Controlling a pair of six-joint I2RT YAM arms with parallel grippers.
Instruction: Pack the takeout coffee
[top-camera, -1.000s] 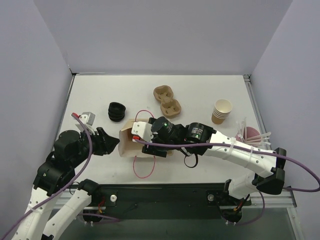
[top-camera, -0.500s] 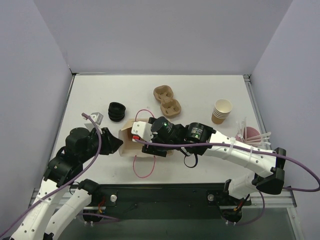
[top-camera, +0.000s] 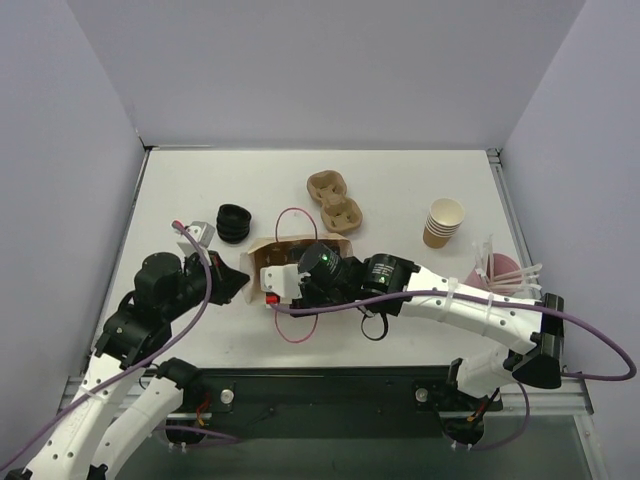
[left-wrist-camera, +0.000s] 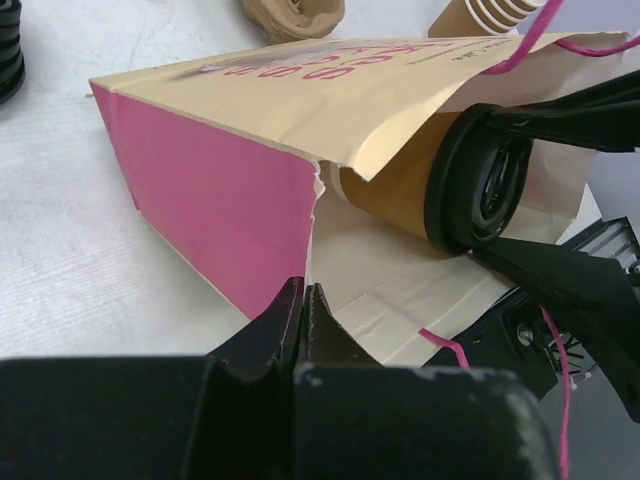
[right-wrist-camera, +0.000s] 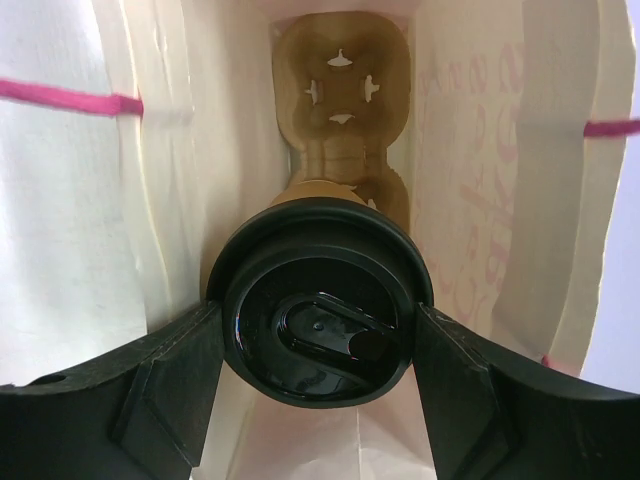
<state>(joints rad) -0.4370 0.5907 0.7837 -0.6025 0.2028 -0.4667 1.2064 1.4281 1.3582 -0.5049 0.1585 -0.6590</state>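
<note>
Just now left gripper (left-wrist-camera: 303, 300) pinched shut on paper bag (left-wrist-camera: 220, 200) edge; right gripper (right-wrist-camera: 318, 372) clamps takeout coffee (right-wrist-camera: 318, 300) inside; bag looks braced for seating in cup holder (right-wrist-camera: 342, 90).

Your takeout coffee (right-wrist-camera: 318, 345) is a small brown kraft-paper cup capped with a round black plastic lid (left-wrist-camera: 480, 190). The lid is seated all round and you can see a raised oval sip tab on it. The cup is tilted, its base pointing into the paper bag (left-wrist-camera: 230, 190) and its lid facing out of the open mouth. The body is inside the bag and the lid sits just at the mouth. The right gripper (right-wrist-camera: 318, 330) clamps it, one finger on each side of the lid's rim. Deeper in the bag, past the base, lies a pulp cup carrier (right-wrist-camera: 340, 90); you cannot tell whether they touch.
</note>
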